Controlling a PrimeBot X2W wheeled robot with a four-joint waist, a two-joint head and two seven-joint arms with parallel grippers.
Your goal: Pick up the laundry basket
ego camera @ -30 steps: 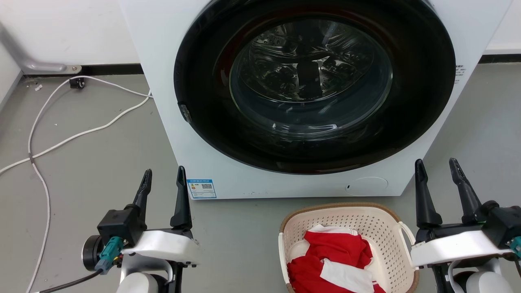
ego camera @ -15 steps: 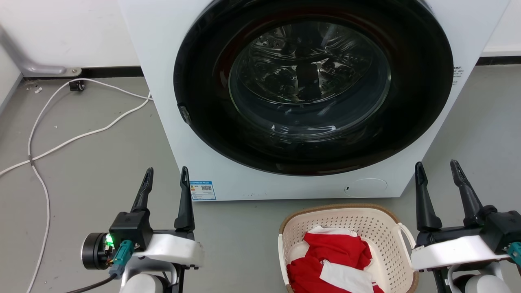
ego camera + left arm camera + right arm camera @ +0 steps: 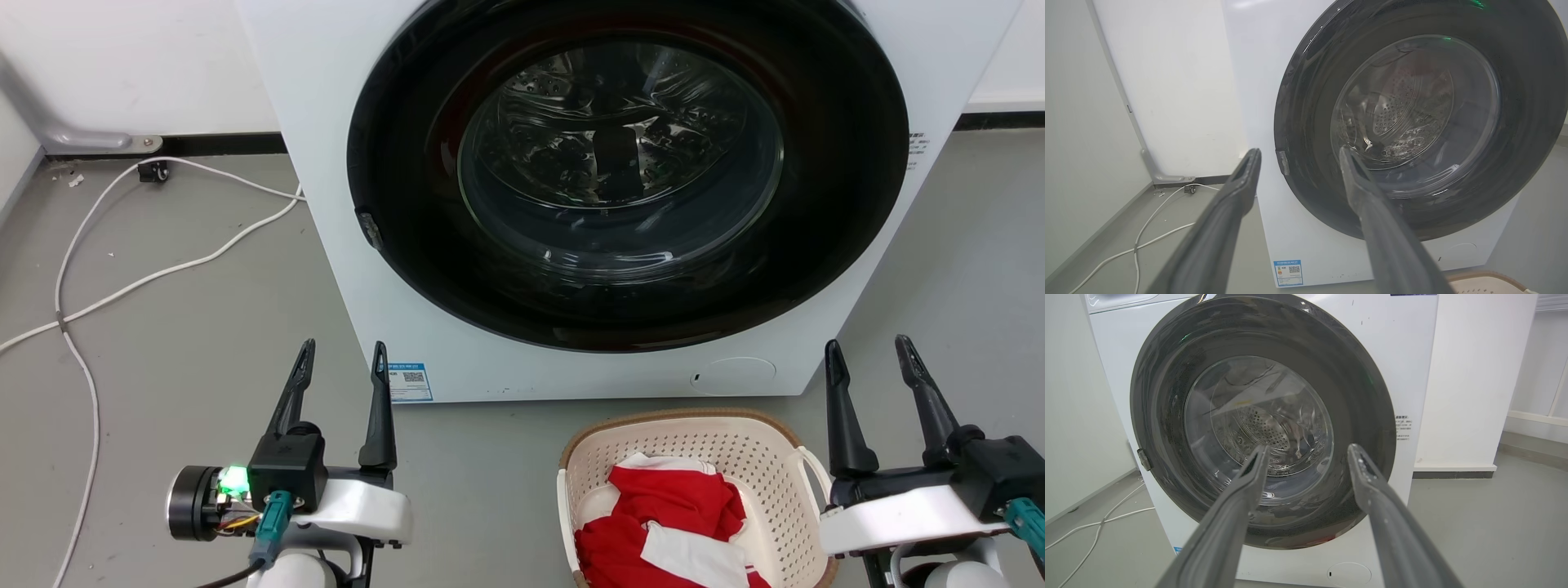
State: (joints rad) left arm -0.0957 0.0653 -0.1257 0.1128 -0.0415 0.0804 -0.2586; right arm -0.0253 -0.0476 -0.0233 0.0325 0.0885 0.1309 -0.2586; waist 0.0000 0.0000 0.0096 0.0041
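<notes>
Head view: the laundry basket point(image 3: 784, 490) is recorded at the lower centre-right of the frame, standing on the grey floor point(image 3: 204, 351) just in front of the white washer point(image 3: 326, 122); its lower part is cut off by the bottom edge. A red and white garment point(image 3: 678, 506) is seen lying inside it. The basket is not held by either gripper. The left gripper point(image 3: 344, 347) is noted at the lower left, well apart from the basket, its two dark fingers spread and pointing up the frame with nothing between them. A green light point(image 3: 235, 478) is lit on its wrist. The right gripper point(image 3: 867, 343) is noted at the lower right, likewise spread and empty, its fingertips lying just right of the washer's lower right corner. Its white wrist housing sits just beside the basket's right loop handle point(image 3: 816, 469); whether the two touch cannot be told. A white cable point(image 3: 155, 278) is seen trailing across the floor at the left. A blue label point(image 3: 410, 381) is fixed low on the washer front, at the left. The round dark door point(image 3: 408, 269) is closed, and the drum is seen through its glass. In both wrist views the fingers are seen parted, framing the door; in the left wrist view a strip of the basket's brown rim is caught at the lower right corner.
</notes>
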